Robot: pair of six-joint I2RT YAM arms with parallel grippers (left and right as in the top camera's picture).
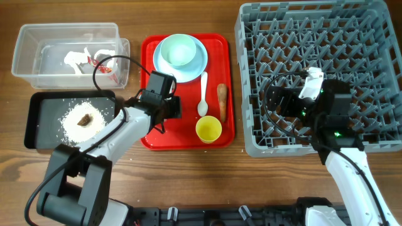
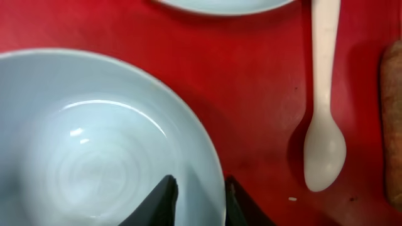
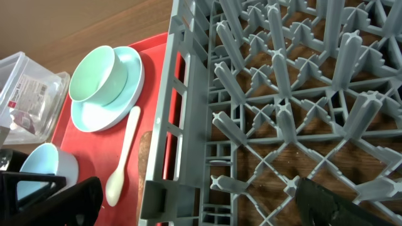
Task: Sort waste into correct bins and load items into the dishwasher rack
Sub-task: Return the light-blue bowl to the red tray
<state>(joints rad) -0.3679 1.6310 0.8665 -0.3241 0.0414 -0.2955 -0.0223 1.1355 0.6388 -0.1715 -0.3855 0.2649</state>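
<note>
My left gripper (image 1: 166, 105) (image 2: 200, 194) sits over the left of the red tray (image 1: 188, 119), its fingers parted across the rim of the light blue bowl (image 2: 94, 144), one inside and one outside. The bowl is hidden under the arm in the overhead view. On the red tray lie the light blue plate (image 1: 200, 63) holding the mint bowl (image 1: 178, 50), the white spoon (image 1: 203, 94), the carrot-like stick (image 1: 222, 100) and the yellow cup (image 1: 208, 129). My right gripper (image 1: 281, 103) (image 3: 198, 207) hangs open and empty over the grey rack (image 1: 370, 56).
The clear tub (image 1: 38, 63) at the back left holds white scraps (image 1: 76, 58) and the red wrapper (image 1: 103, 66). The black tray (image 1: 38, 119) in front of it holds rice grains (image 1: 68, 113) and the brown lump (image 1: 85, 119). The rack holds no dishes.
</note>
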